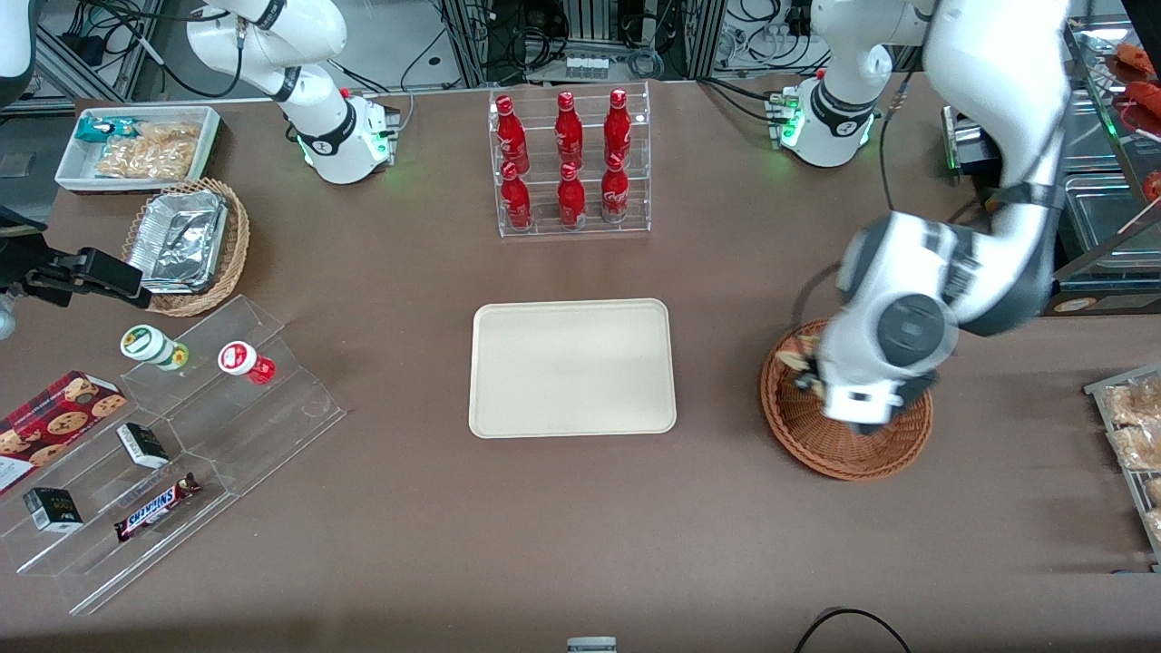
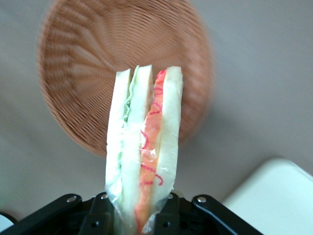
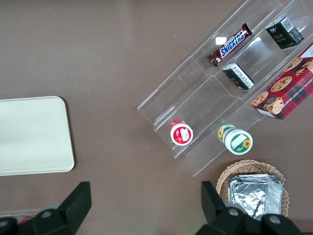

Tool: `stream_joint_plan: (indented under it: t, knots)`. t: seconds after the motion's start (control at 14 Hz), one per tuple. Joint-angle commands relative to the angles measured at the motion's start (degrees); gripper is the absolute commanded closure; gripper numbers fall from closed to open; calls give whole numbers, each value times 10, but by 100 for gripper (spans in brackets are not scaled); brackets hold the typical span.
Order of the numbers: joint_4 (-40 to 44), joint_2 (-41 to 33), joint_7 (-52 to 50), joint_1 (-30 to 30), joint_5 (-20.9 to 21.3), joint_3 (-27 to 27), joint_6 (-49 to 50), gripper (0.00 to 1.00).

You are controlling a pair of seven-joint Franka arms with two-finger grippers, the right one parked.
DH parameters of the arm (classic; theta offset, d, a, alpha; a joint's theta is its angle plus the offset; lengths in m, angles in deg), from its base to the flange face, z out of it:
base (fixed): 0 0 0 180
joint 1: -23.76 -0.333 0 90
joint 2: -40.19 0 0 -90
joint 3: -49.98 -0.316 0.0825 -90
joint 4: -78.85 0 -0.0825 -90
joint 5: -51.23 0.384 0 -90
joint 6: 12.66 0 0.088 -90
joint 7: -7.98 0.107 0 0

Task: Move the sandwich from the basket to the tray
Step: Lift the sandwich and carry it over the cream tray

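Note:
My left gripper (image 1: 810,370) hangs over the round brown wicker basket (image 1: 848,446), at its edge toward the tray. It is shut on the sandwich (image 2: 144,147), a clear-wrapped wedge of white bread with pale green and pink-red layers, gripped at its end between the black fingers (image 2: 100,215). The sandwich is lifted clear of the basket (image 2: 83,73), whose weave shows bare beneath it. In the front view only a bit of the sandwich (image 1: 798,349) shows beside the wrist. The cream-beige tray (image 1: 571,367) lies empty at the table's middle; one corner of it also shows in the left wrist view (image 2: 274,196).
A clear rack of red bottles (image 1: 571,163) stands farther from the camera than the tray. Toward the parked arm's end are a stepped acrylic shelf with snacks (image 1: 181,435), a lighter wicker basket with foil trays (image 1: 186,245) and a white bin (image 1: 136,145). Baked goods (image 1: 1134,435) lie at the working arm's end.

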Motion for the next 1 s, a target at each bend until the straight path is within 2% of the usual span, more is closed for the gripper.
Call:
stream_joint_plan:
  t: [0.0,0.14,0.29,0.43,0.57,0.93]
  knots:
    - [104,87,-20,87,-25,-2,12,82]
    - [182,144,-11,141,-27,-2,10,82]
    - [230,192,39,182,-28,-1,-9,81]
    - [234,218,109,214,-29,-1,-53,80]
    - [237,244,138,228,-28,15,-82,80]
    - [259,305,151,254,-20,25,-114,80]
